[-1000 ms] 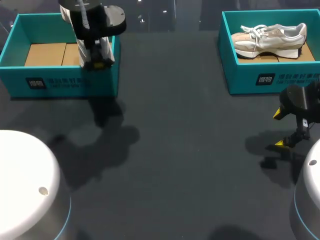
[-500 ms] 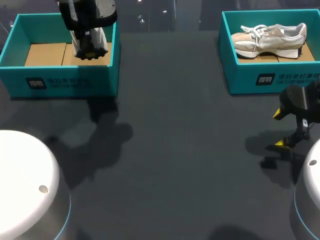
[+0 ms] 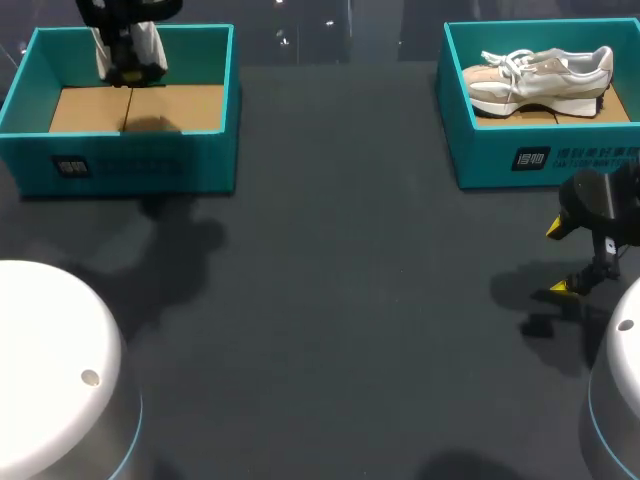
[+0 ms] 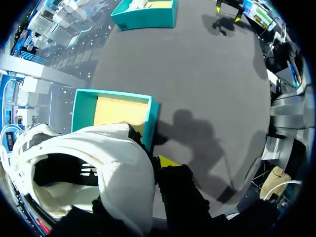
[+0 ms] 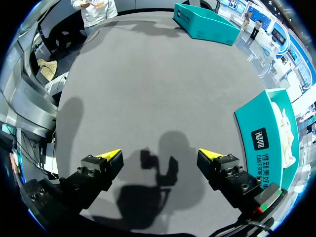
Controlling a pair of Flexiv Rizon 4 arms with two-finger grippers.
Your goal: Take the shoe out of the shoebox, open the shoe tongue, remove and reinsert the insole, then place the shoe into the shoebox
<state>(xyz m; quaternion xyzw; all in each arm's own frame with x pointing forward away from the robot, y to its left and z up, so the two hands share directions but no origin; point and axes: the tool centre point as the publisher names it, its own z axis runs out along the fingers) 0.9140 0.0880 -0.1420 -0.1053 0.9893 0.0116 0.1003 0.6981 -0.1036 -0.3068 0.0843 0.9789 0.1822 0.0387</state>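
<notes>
A white shoe (image 3: 127, 48) hangs over the back middle of the left teal shoebox (image 3: 125, 160), whose cardboard floor is bare. My left gripper (image 3: 124, 70) is shut on it. In the left wrist view the shoe (image 4: 106, 177) fills the space by the fingers, one yellow fingertip (image 4: 168, 161) shows beside it, and the box (image 4: 117, 112) lies below. A second white shoe (image 3: 540, 78) lies in the right teal shoebox (image 3: 545, 158). My right gripper (image 3: 562, 258) stands open over bare table in front of that box, its fingers (image 5: 109, 154) wide apart with nothing between them.
The dark table (image 3: 340, 280) stretches between the two boxes. In the right wrist view the right shoebox (image 5: 264, 143) stands close beside my right gripper (image 5: 159, 154). Two white rounded arm bases (image 3: 50, 370) rise at the near corners.
My left arm has carried the shoe leftward and farther back, from the left box's right front wall to over its back middle. The right arm has not moved.
</notes>
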